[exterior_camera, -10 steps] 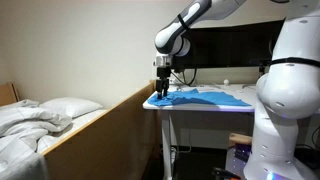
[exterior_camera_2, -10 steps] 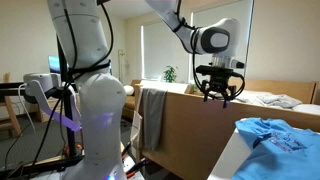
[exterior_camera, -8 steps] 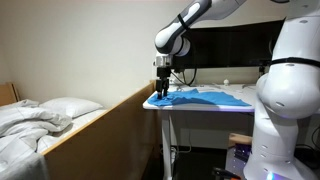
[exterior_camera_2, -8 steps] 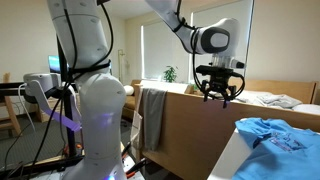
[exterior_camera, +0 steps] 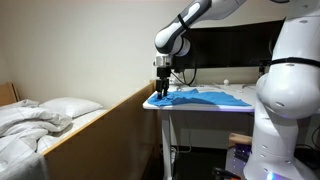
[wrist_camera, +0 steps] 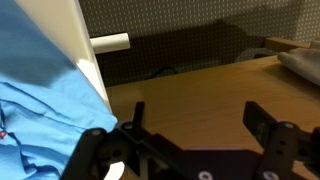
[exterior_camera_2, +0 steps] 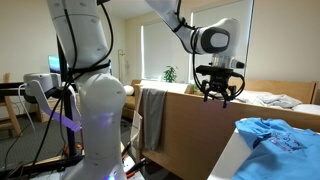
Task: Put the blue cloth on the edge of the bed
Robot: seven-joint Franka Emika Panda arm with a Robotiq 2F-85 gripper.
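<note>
Hovering with its jaws apart and empty, the gripper [exterior_camera_2: 220, 95] hangs near the blue cloth [exterior_camera: 205, 96], which lies rumpled on the white desk [exterior_camera: 165, 130] beside it (no grasp yet), so lifting, carrying and draping it over the edge of the bed [exterior_camera: 100, 125] on the gripper's other side all remain.

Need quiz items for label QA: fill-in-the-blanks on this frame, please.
The cloth lies on the white ____. The gripper is ____, holding nothing. On the bed, next to rumpled sheets, lies a white ____.
Missing: desk; open; pillow.
</note>
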